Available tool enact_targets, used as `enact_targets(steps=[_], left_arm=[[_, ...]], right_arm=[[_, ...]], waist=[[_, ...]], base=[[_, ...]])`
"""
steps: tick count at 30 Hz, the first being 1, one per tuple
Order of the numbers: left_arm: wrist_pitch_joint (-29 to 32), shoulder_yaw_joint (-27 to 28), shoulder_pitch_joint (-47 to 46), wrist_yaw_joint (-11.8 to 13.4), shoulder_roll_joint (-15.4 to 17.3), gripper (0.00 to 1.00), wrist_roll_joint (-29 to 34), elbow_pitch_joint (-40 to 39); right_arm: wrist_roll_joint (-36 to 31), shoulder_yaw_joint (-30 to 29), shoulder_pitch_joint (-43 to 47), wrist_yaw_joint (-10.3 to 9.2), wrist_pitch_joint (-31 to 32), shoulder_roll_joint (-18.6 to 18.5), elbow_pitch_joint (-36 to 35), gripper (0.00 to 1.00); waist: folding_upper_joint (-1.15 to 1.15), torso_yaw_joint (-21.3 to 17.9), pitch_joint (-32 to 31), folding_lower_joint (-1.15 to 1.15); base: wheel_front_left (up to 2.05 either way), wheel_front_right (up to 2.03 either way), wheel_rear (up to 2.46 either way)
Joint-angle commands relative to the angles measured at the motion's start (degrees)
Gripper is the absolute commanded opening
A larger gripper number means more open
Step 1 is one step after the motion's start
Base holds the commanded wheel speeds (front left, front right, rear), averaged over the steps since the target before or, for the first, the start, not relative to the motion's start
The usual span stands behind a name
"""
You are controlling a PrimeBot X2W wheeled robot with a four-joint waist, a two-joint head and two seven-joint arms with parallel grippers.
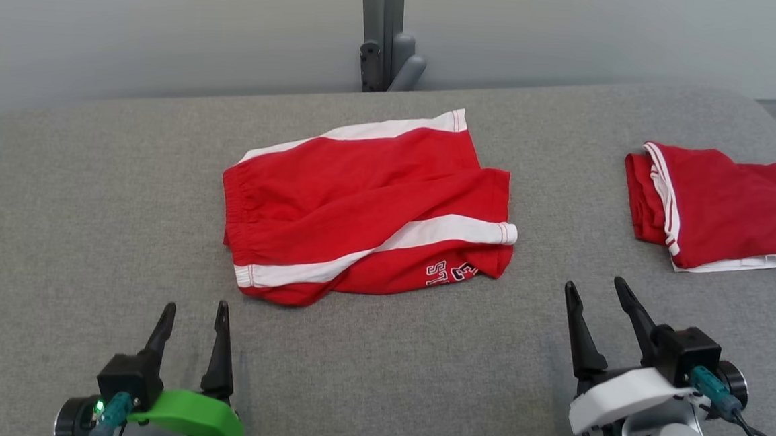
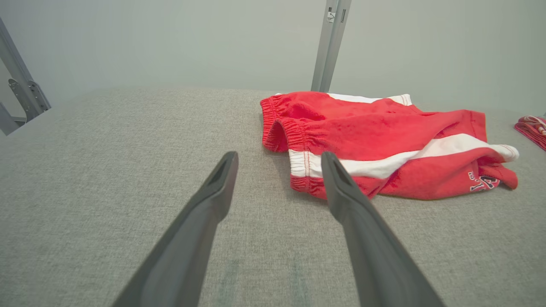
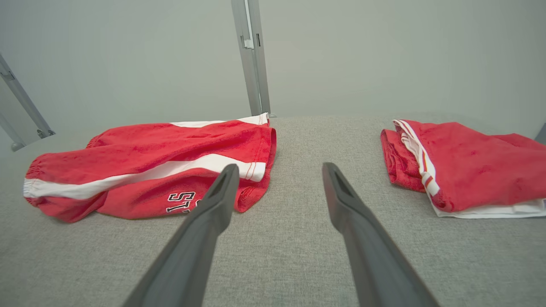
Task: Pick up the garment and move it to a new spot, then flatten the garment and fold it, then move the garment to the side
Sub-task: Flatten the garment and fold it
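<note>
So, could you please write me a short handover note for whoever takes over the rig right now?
Left end effector: open, empty, short of the shorts' waistband end.
Right end effector: open, empty, facing the gap between both garments.
Red white-striped shorts: in the middle of the grey padded table, loosely doubled, rumpled, untouched.
Second red garment: folded, at the right.
Done: apparently that one.
Left: probably flattening, folding and moving aside the middle shorts.
</note>
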Motion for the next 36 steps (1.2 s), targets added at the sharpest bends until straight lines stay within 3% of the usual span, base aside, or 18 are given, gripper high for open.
enact_targets(steps=[1, 9, 15, 32, 33, 34, 35, 36], left_arm=[[0.0, 0.4, -2.0, -0.6, 0.2, 1.0, -0.7, 0.6], [0.0, -0.2, -10.9, -4.8, 0.2, 1.0, -4.2, 6.8], [0.0, -0.8, -14.5, -6.5, 0.2, 1.0, -5.9, 9.8], [0.0, -5.6, -16.2, -7.1, 0.2, 1.0, -11.9, 7.8], [0.0, -5.6, -16.1, -7.1, 0.2, 0.91, -11.9, 7.6], [0.0, -5.6, -15.9, -7.1, 0.2, 0.62, -11.9, 7.4], [0.0, -5.7, -15.8, -7.1, 0.2, 0.46, -11.8, 7.2], [0.0, -5.7, -15.8, -7.1, 0.2, 0.39, -11.8, 7.0]], right_arm=[[0.6, 0.5, -1.6, -0.07, -0.2, -0.1, 0.5, 1.0], [0.2, 2.1, -8.2, -0.07, -0.2, -0.1, 1.3, 1.0], [0.4, 2.6, -9.9, -0.08, -0.2, -0.1, 1.7, 1.0], [0.8, 2.7, -13.8, -0.08, -0.2, -0.1, 3.7, 1.0], [0.8, 2.7, -13.8, -0.07, -0.2, -0.1, 3.8, 1.0], [0.8, 2.6, -14.0, -0.07, -0.2, -0.1, 3.9, 1.0], [0.7, 2.5, -14.3, -0.07, -0.2, -0.1, 3.9, 1.0], [0.7, 2.5, -14.4, -0.07, -0.2, -0.1, 3.9, 1.0]], waist=[[0.0, 0.6, 4.1, 0.0], [0.0, 1.4, 10.5, 0.0], [0.0, 1.7, 13.0, 0.0], [0.0, 2.1, 16.6, 0.0], [0.0, 2.1, 16.8, 0.0], [0.0, 2.1, 16.9, 0.0], [0.0, 2.2, 17.0, 0.0], [0.0, 2.2, 17.1, 0.0]], base=[[0.0, 0.0, 0.0], [0.0, 0.0, 0.0], [0.0, 0.0, 0.0], [0.0, 0.0, 0.0], [0.0, 0.0, 0.0], [0.0, 0.0, 0.0], [0.0, 0.0, 0.0], [0.0, 0.0, 0.0]])
